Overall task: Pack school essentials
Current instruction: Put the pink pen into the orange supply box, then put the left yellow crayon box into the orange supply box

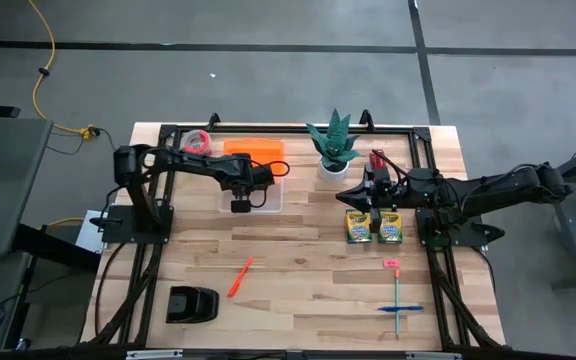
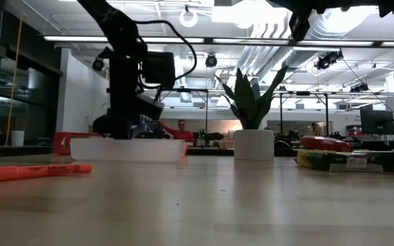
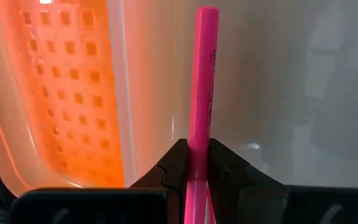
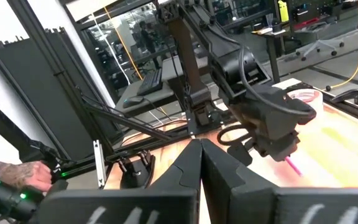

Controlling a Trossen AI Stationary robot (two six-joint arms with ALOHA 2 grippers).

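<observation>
High view gives me the layout: my left tool [image 1: 241, 204] hangs over the clear plastic tray [image 1: 273, 200] at the back of the pale wooden desk [image 1: 298, 270], beside the tray's orange perforated insert [image 1: 253, 150]. In the left wrist view its fingers are pinched on a thin pink-red stick [image 3: 202, 81] that points straight out from the tips above the pale tray floor, with the orange insert off to one side.

My right tool [image 1: 368, 186] waits near the white pot with the spiky green plant [image 1: 335, 150], raised above the desk, fingers pressed together with nothing between them.

Just below it in the high view, the two small yellow-and-green crayon boxes [image 1: 373, 227] lie side by side, slightly apart. The second thin orange-red stick [image 1: 240, 277] lies at a slant on the bare wood toward the front left, well apart from the tray. Near the front right, the tiny pink eraser [image 1: 391, 263] sits just above the teal pencil [image 1: 397, 300], and the blue pen [image 1: 400, 309] lies across that pencil. A squat black object [image 1: 191, 304] rests at the front left corner, and a red roll [image 1: 196, 141] sits at the back left by the tray.
</observation>
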